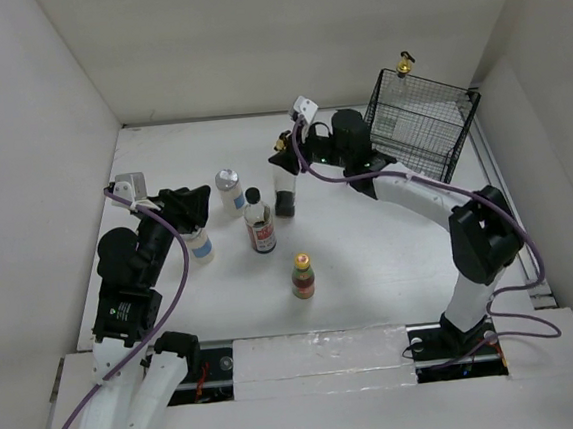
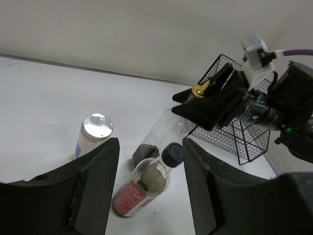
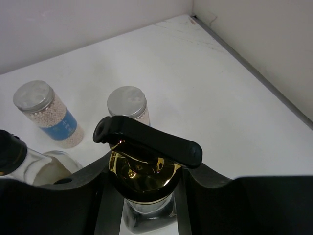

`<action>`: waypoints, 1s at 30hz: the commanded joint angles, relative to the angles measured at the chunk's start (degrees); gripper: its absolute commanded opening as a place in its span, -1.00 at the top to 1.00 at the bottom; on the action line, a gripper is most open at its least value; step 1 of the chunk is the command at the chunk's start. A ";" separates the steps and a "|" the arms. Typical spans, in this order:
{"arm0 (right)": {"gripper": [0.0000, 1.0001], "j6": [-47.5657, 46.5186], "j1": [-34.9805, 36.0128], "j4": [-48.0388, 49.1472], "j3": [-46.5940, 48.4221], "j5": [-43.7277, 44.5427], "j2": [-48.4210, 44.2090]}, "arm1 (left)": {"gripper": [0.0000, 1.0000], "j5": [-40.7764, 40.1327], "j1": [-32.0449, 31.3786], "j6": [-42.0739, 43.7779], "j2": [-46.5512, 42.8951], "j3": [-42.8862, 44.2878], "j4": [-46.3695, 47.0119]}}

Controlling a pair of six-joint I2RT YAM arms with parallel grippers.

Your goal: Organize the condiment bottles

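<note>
My right gripper [image 1: 286, 154] is shut on the gold pourer top of a tall clear glass bottle [image 1: 284, 187] standing mid-table; the right wrist view shows the gripper [image 3: 144, 171] closed on the gold top [image 3: 142, 178]. A second gold-pourer bottle [image 1: 405, 64] shows at the black wire basket's back corner. My left gripper [image 1: 193, 205] is open and empty [image 2: 149, 147]. Beyond its jaws stands the dark black-capped, red-labelled bottle [image 2: 144, 186], seen from above too [image 1: 259, 224]. One white silver-lidded bottle [image 1: 229, 190] stands behind it, the other [image 1: 200, 245] beside my left gripper. The small yellow-capped bottle [image 1: 302, 275] stands nearer the front.
The black wire basket [image 1: 429, 127] stands at the back right near the right wall. White walls close in the table on the left, back and right.
</note>
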 commanded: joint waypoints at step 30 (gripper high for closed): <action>0.57 8.41 -44.92 -14.44 26.51 -1.69 -15.26 | 0.01 1.98 0.36 -0.33 0.69 -0.85 2.76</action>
